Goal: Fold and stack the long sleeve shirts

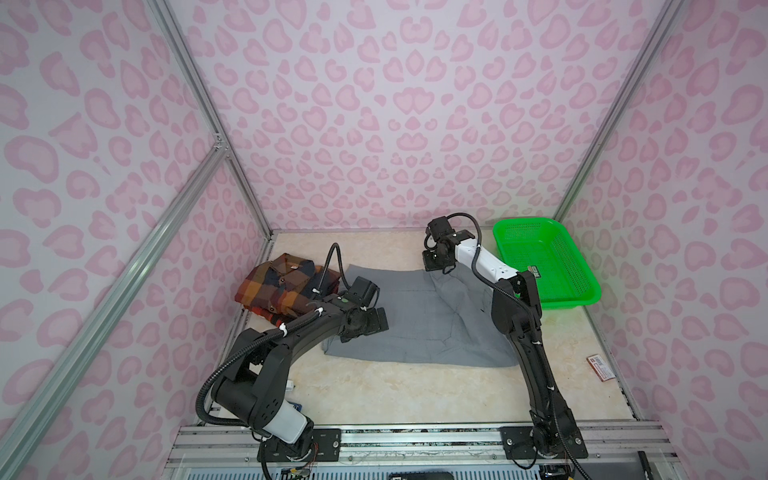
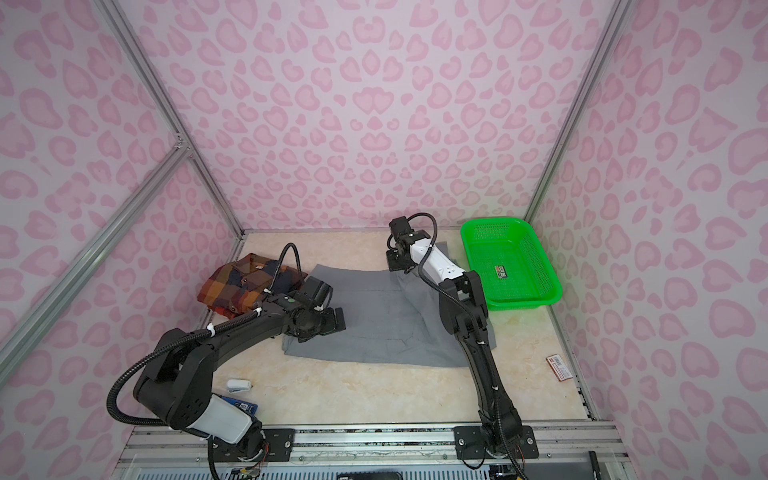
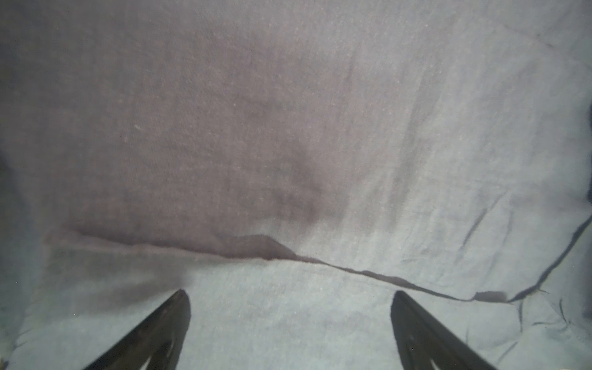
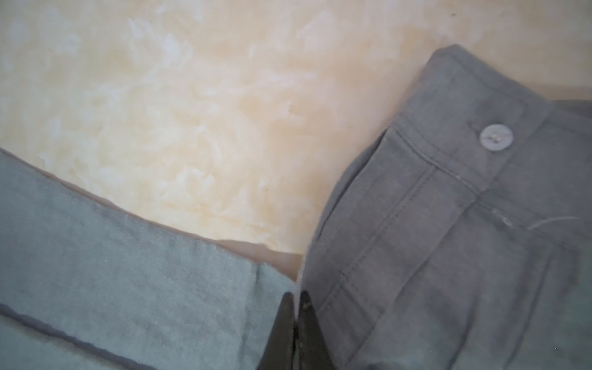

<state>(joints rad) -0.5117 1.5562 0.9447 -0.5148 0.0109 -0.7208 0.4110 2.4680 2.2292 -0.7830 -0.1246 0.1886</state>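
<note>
Right wrist view: the right jaws are pressed together on an edge of the gray shirt (image 4: 448, 256) by its buttoned cuff, seemingly pinching cloth. The shirt lies spread across the middle of the counter (image 1: 415, 395). The left jaws gape wide over its left part, holding nothing. The folded plaid shirt (image 1: 282, 286) sits just beside it, at far left.
</note>
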